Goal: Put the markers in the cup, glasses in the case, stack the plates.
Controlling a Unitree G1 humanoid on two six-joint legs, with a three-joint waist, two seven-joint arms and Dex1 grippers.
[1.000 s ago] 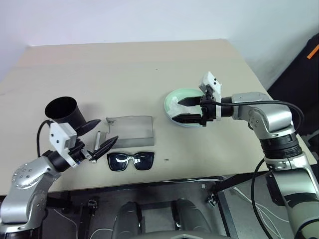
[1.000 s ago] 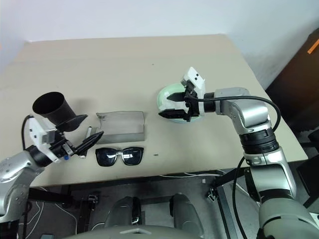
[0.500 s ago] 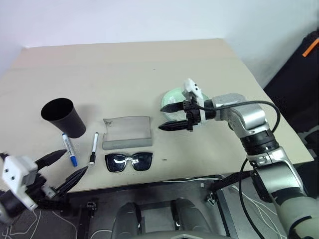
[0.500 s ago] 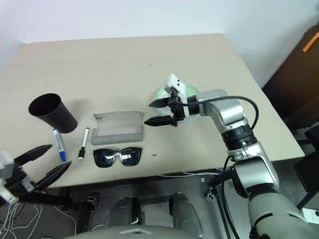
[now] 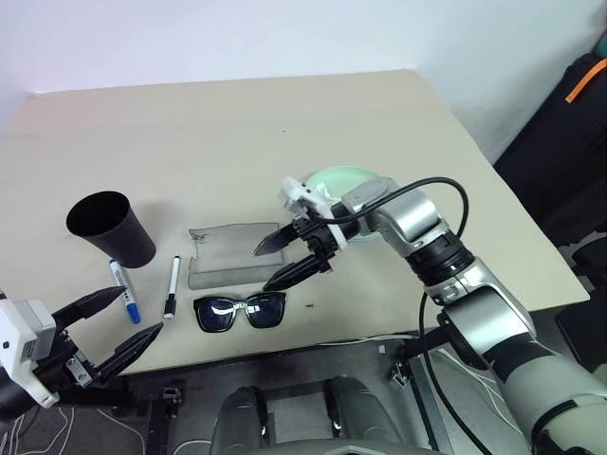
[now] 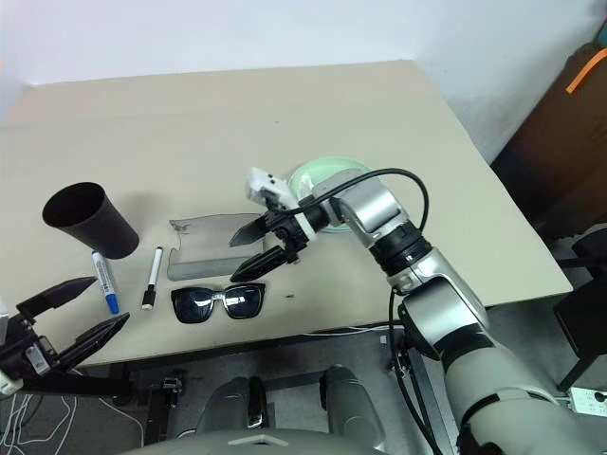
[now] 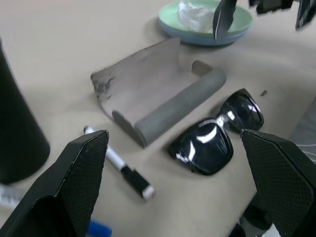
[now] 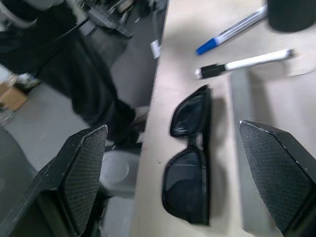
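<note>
We see right gripper wide open, empty, above case; left gripper open, empty, off table edge. Glasses just beside case, markers by cup.

A beige table stands against a plain white wall, grey floor below.

On the beige worktop, the black tapered plastic cup is standing at centre left. Two slim white markers are lying just right of it, then the flat grey fabric case, with black-framed sunglasses lying below it and stacked round plastic plates sitting at its upper right.
</note>
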